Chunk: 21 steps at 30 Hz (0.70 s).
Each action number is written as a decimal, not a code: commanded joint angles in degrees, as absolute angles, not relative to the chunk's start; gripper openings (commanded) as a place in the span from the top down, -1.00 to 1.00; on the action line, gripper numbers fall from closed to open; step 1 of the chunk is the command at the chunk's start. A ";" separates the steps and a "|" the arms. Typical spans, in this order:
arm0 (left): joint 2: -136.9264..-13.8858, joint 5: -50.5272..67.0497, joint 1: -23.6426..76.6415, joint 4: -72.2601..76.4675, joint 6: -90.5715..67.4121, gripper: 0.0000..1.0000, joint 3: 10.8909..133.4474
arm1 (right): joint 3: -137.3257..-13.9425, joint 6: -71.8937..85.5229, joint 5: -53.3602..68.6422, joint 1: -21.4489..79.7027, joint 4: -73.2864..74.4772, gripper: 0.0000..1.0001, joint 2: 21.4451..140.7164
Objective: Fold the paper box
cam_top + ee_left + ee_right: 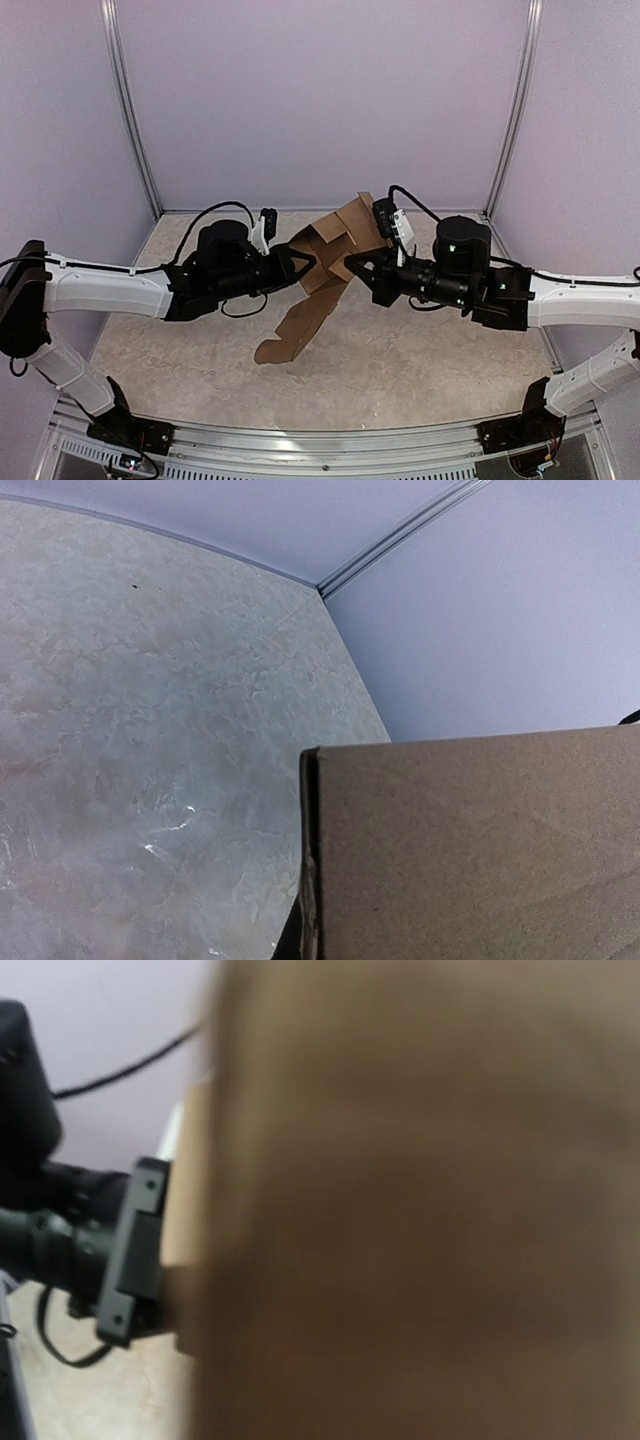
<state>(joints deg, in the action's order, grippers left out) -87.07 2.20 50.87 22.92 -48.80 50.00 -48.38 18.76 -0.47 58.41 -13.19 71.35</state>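
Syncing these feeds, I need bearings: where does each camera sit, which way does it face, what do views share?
Top external: above, behind the bases, looking down on the table; both arms, left end effector and right end effector on the paper box.
Left wrist: faces the table's far corner; paper box lower right; own fingers hidden.
Right wrist: faces the left end effector; blurred paper box fills most.
All three share the paper box.

You see plain brown box (pixel 305 320) (uniform tone), arms (pixel 100 288) white with black ends, table (pixel 420 355) mottled beige, walls (pixel 320 100) lilac.
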 commanded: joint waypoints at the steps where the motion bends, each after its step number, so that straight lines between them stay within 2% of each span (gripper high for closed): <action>1: -84.87 3.32 51.50 20.63 -44.72 1.00 52.44 | -49.93 17.48 -5.04 59.27 -6.13 1.00 73.41; 11: -84.14 -2.42 51.41 16.33 -40.98 1.00 52.76 | -50.71 16.63 -6.17 59.92 -3.21 1.00 69.06; 21: -80.96 -8.37 49.85 13.19 -38.15 1.00 50.89 | -48.38 13.57 -0.16 59.94 5.69 1.00 59.36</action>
